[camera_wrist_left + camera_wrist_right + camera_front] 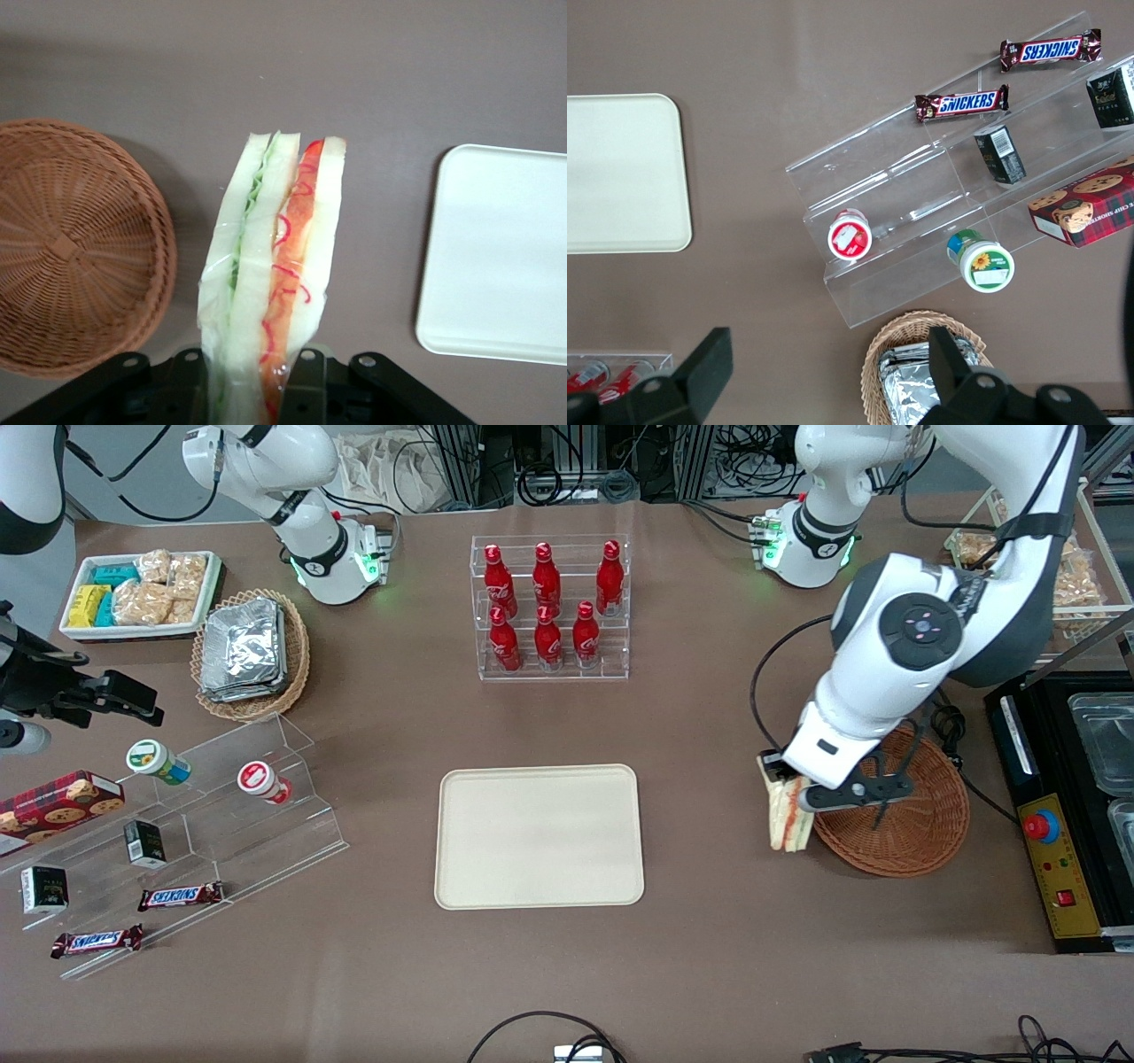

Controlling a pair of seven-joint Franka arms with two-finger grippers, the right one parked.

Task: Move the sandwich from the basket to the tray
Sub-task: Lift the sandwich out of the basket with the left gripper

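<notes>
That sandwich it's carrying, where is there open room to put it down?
The gripper holds the sandwich beside the basket. The whole tray is bare, and so is the brown table strip between tray and basket. Toward the parked arm's end it is crowded: the acrylic snack rack, the foil-packet basket.

You get bright, even overhead light; the gripper (791, 802) casts soft shadows, and the tray (496, 257) glares nearly white.

a robotics lab: cabled arm bases (802, 545), mock snack shelves (177, 841).
</notes>
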